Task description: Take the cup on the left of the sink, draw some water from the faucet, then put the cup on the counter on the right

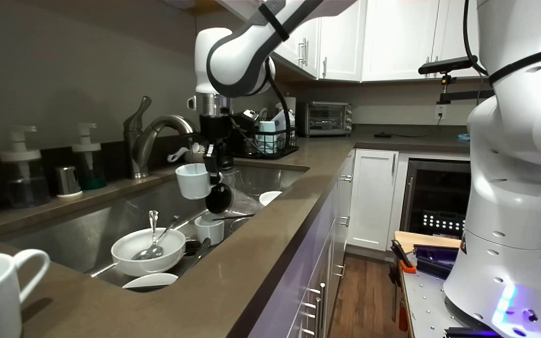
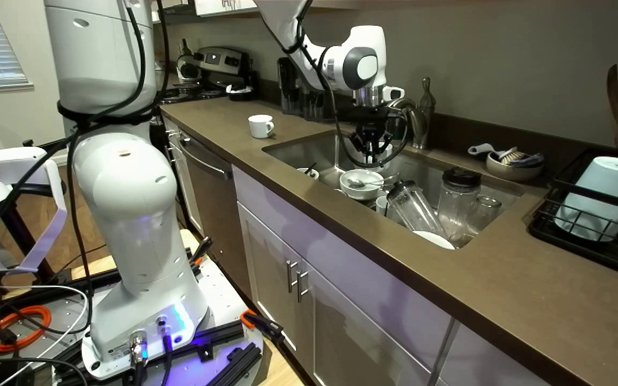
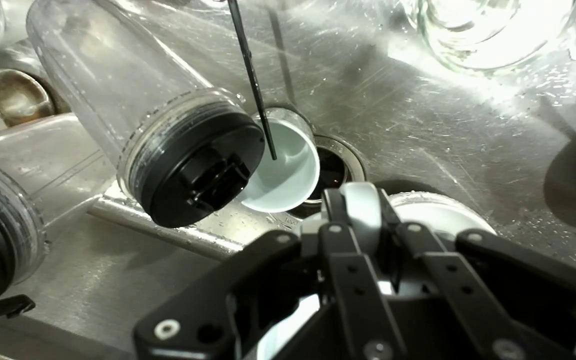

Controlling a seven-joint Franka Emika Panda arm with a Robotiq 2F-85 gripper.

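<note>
Gripper [image 3: 362,205] above the sink [image 1: 66,249], clamped on the white cup [image 1: 191,182] by its handle.

Grey-brown counter [image 1: 237,263] surrounds the sink, and the silver faucet [image 1: 144,145] rises at its back edge. In the sink, a clear bottle [image 3: 113,65] with a black lid leans at a slant and a white bowl [image 1: 146,266] holds a metal spoon [image 1: 153,225]. The cup hangs rim up near the faucet's spout; a like mug [image 2: 260,127] stands on the counter beside the sink. Markings [image 2: 119,350] on the robot's base [image 2: 142,292] are too small to read.
</note>
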